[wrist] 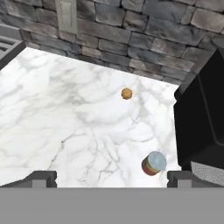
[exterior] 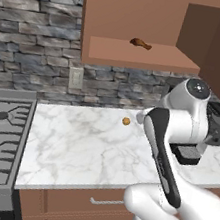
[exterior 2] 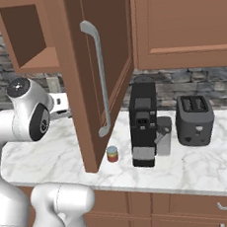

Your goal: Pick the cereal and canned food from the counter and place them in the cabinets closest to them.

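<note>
The can (wrist: pixel 153 163) stands upright on the counter (wrist: pixel 65 127) just under my gripper (wrist: pixel 112 178), whose fingers sit wide apart with nothing between them. I'd say I'm lining up over it. The coffee machine (wrist: pixel 201 118) crowds its right; leftward lies open marble. Farther off, a small brown ball (wrist: pixel 126 93), then the open cabinet (exterior: pixel 141 56) above
</note>
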Robot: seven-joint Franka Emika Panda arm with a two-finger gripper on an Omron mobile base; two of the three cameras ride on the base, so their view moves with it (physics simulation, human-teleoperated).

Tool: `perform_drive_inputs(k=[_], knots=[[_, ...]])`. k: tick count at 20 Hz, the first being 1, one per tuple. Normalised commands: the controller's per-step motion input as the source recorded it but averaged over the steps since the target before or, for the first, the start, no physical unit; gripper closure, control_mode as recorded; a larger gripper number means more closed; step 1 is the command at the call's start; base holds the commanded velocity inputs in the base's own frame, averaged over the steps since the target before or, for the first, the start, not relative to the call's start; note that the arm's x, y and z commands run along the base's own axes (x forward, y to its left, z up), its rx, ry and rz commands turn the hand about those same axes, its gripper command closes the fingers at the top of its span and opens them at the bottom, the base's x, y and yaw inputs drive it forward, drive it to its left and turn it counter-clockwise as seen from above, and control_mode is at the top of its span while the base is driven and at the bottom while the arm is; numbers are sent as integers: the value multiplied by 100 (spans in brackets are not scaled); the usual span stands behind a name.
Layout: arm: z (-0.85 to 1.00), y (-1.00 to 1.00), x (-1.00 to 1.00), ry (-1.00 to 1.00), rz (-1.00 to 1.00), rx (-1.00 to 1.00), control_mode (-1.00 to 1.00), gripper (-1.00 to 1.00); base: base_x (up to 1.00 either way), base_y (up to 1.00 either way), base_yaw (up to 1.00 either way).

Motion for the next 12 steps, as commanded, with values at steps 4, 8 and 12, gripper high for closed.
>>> perform_drive_inputs(k=[4, 8, 12], knots=[[-35, -2, 0, 11, 0, -7, -100, -100, 0, 0, 0], [-28, -4, 0, 7, 0, -3, -100, -100, 0, 0, 0], [-18, -1, 0, 6, 0, -2, -100, -100, 0, 0, 0]])
